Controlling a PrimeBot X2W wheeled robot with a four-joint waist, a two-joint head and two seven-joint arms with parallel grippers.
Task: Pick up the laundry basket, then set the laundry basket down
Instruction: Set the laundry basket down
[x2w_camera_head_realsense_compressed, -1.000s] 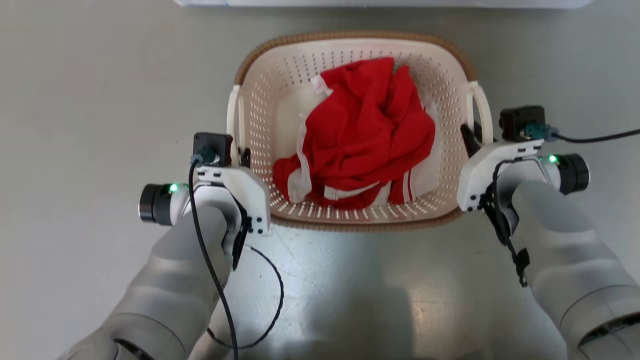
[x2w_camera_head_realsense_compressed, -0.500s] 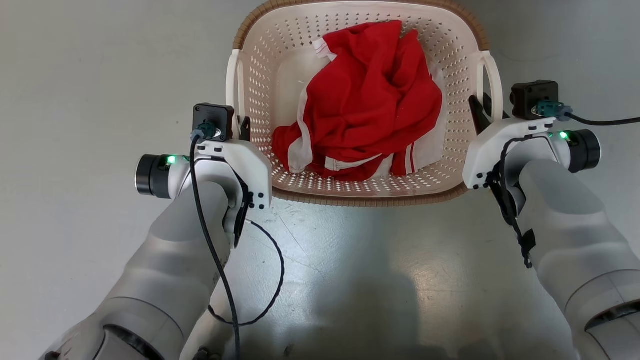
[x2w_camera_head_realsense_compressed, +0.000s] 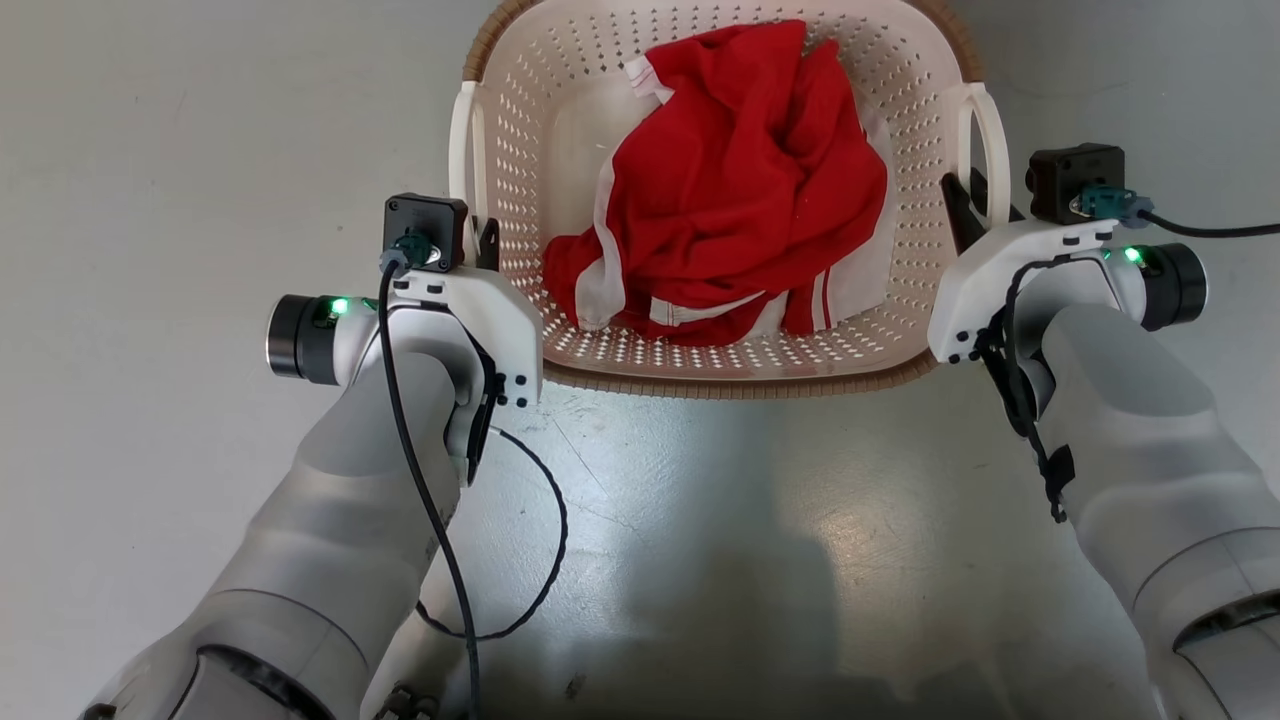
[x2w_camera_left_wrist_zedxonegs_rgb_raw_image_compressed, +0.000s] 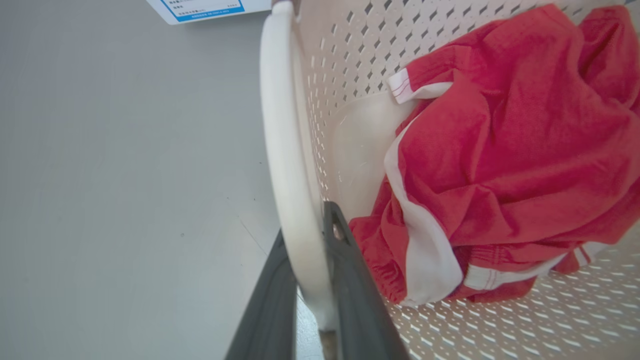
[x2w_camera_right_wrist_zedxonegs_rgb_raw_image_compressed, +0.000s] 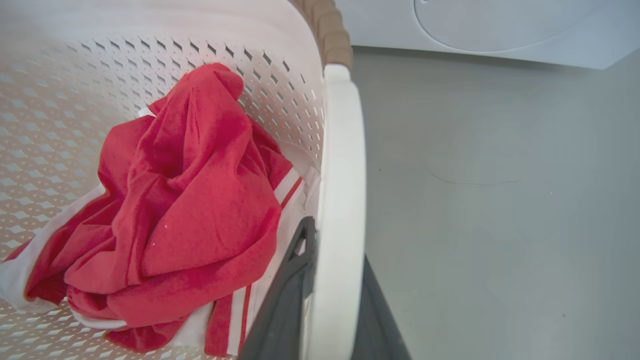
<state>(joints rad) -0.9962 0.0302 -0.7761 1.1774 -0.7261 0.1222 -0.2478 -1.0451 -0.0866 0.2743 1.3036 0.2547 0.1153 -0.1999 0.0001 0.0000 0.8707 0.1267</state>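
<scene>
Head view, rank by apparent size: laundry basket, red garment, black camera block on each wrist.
1. laundry basket
2. red garment
3. left camera block and right camera block: about alike, not ranked

Right claw (x2w_camera_right_wrist_zedxonegs_rgb_raw_image_compressed: 334, 250) gripping the white handle (x2w_camera_right_wrist_zedxonegs_rgb_raw_image_compressed: 341, 150) of the basket (x2w_camera_right_wrist_zedxonegs_rgb_raw_image_compressed: 75, 75), one dark finger on each side, crumpled red cloth (x2w_camera_right_wrist_zedxonegs_rgb_raw_image_compressed: 190, 200) with white stripes inside, grey floor (x2w_camera_right_wrist_zedxonegs_rgb_raw_image_compressed: 500, 225) beside, white machine (x2w_camera_right_wrist_zedxonegs_rgb_raw_image_compressed: 475, 25) beyond

The laundry basket (x2w_camera_head_realsense_compressed: 520, 150) is cream-white, pierced with rows of small diamond holes. Its rim (x2w_camera_head_realsense_compressed: 740, 385), at 6 o'clock, is brown weave, and its handles (x2w_camera_head_realsense_compressed: 462, 150) are plain white. The garment (x2w_camera_head_realsense_compressed: 740, 200) is red with white bands and thin stripes. The floor (x2w_camera_head_realsense_compressed: 200, 150) is pale grey. The left gripper (x2w_camera_head_realsense_compressed: 482, 245) and right gripper (x2w_camera_head_realsense_compressed: 965, 200) have dark grey fingers (x2w_camera_left_wrist_zedxonegs_rgb_raw_image_compressed: 270, 310).
</scene>
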